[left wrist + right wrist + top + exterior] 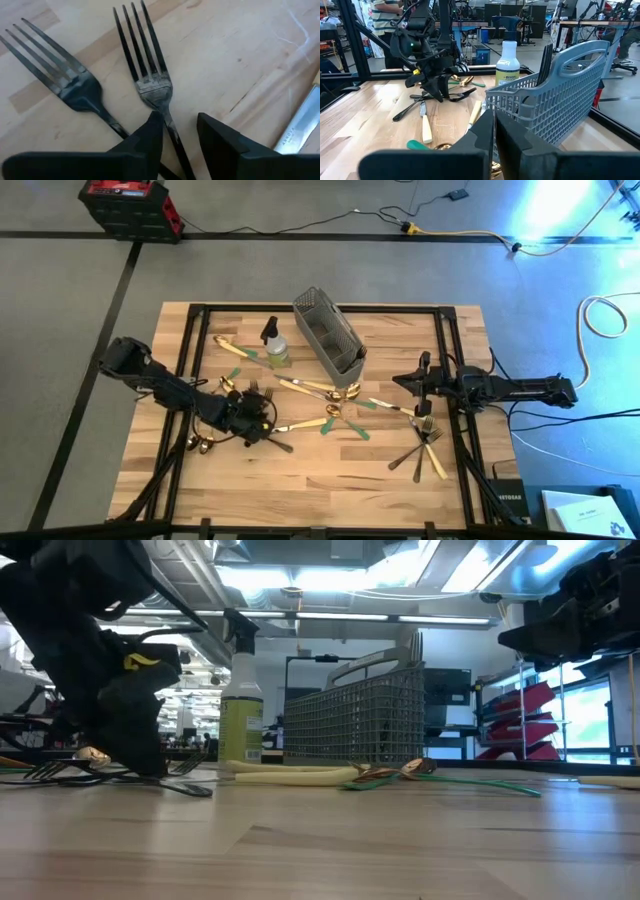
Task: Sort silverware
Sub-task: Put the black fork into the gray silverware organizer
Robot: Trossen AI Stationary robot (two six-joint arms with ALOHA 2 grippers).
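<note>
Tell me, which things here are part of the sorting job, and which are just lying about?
Part of the job: black forks, gold spoons, forks near the right arm.
Lying about: spray bottle, red case, floor cables.

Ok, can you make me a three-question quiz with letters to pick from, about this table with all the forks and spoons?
1. Where is the spray bottle?
A. Beside the caddy
B. Inside the caddy
C. On the floor

2. What colour are the two forks by the left gripper?
A. Gold
B. Black
C. Cream

3. How is the right gripper?
A. Wide open
B. Shut, holding nothing
C. Shut on a spoon

Answers:
1. A: in the high view the bottle stands on the table next to the caddy.
2. B: the left wrist view shows two dark black forks lying on the wood.
3. B: the right wrist view shows its fingers together with nothing between them.
</note>
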